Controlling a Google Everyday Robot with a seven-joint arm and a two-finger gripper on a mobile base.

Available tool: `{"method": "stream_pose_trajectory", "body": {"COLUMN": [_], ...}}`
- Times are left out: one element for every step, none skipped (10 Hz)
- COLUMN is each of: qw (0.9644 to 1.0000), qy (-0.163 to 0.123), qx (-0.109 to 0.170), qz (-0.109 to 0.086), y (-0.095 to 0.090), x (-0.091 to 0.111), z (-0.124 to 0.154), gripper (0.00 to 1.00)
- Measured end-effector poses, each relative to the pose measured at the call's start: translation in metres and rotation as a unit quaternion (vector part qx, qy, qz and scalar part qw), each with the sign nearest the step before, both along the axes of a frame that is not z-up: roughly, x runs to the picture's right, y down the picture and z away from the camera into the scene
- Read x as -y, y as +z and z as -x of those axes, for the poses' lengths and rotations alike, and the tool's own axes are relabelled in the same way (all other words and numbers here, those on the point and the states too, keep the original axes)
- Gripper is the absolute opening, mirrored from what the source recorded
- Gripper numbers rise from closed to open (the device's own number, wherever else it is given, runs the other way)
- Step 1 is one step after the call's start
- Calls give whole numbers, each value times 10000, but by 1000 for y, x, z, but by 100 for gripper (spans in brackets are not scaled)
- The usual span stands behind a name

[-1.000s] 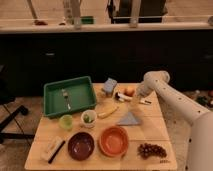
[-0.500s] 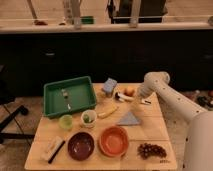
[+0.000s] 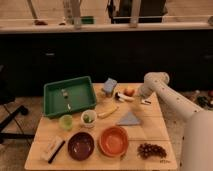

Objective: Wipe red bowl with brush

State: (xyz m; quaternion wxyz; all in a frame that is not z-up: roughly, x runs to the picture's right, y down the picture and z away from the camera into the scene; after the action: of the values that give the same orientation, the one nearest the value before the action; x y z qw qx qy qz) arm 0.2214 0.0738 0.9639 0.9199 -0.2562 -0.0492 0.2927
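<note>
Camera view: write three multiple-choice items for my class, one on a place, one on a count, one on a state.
1. Where is the gripper? A over the green tray; B at the table's back right, near the brush; C over the grapes.
2. How many bowls are on the table? A one; B two; C four.
3. The red bowl is: A upside down; B holding a banana; C upright and empty.
Answers: B, it hangs right of the brush; B, red bowl plus dark bowl; C, its hollow shows bare.

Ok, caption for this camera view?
Gripper beside the brush at the wooden table's far right, away from the red bowl.
</note>
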Motion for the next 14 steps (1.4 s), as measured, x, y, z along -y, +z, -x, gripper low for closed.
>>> {"method": "stream_pose_trajectory", "body": {"qw": [10000, 10000, 10000, 9999, 9999, 9998, 9998, 9998, 9998, 9997, 9997, 9997, 9997, 9997], "qy": [-7, -18, -26, -27, -30, -7, 13, 17, 11, 1, -5, -8, -13, -20], "qx": [10, 27, 54, 69, 94, 155, 162, 165, 175, 193, 203, 211, 220, 224], "qz": [22, 44, 72, 84, 101, 122, 126, 126, 123, 120, 117, 113, 104, 102], "y": [1, 2, 3, 3, 3, 2, 2, 2, 2, 2, 2, 2, 1, 1], "x": [-1, -1, -2, -3, -4, -5, -6, -6, -5, -5, -5, -5, -4, -4], "z": [1, 2, 2, 2, 2, 2, -1, -1, -1, 1, 2, 2, 3, 3], "gripper": [77, 70, 58, 48, 37, 29, 17, 8, 1, 0, 0, 0, 0, 0]}}
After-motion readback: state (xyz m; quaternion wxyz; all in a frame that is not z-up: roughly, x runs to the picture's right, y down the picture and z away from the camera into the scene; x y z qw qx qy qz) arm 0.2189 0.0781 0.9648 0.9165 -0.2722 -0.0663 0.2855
